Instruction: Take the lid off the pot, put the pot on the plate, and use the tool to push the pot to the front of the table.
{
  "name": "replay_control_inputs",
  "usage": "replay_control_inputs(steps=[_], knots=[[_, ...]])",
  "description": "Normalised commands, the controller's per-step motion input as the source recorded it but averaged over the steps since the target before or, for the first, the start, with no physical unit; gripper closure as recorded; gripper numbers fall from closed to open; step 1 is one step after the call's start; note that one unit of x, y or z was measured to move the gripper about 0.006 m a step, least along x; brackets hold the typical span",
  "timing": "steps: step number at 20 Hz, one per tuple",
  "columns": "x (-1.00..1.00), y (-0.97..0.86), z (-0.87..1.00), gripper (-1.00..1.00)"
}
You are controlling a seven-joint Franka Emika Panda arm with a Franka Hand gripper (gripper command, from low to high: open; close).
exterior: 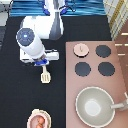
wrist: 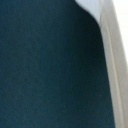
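Cream-white tool [exterior: 46,77] hangs beneath the gripper [exterior: 43,64], jaws unseen.

the lid [exterior: 80,48], a pale-pink disc with a small knob, lies flat on the stove's burner at its corner toward the exterior view's top left. the pot [exterior: 39,121], reddish inside, sits on the cream plate [exterior: 33,116] on the black table [exterior: 20,95] at the exterior view's bottom. the tool [exterior: 45,76], a cream spatula, hangs head-down from the gripper [exterior: 43,63], left of the stove, well above the pot.
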Motion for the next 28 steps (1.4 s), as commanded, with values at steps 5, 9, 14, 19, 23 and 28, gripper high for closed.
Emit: replay_control_inputs(steps=[5,9,14,19,23,28], knots=[[-0.85,0.00,-0.57,1.00],[-0.51,0.04,-0.08,1.00],[-0.18,0.16,0.97,-1.00],[-0.05,-0.03,1.00,-1.00],[-0.06,-0.09,1.00,-1.00],[-0.05,-0.03,1.00,-1.00]])
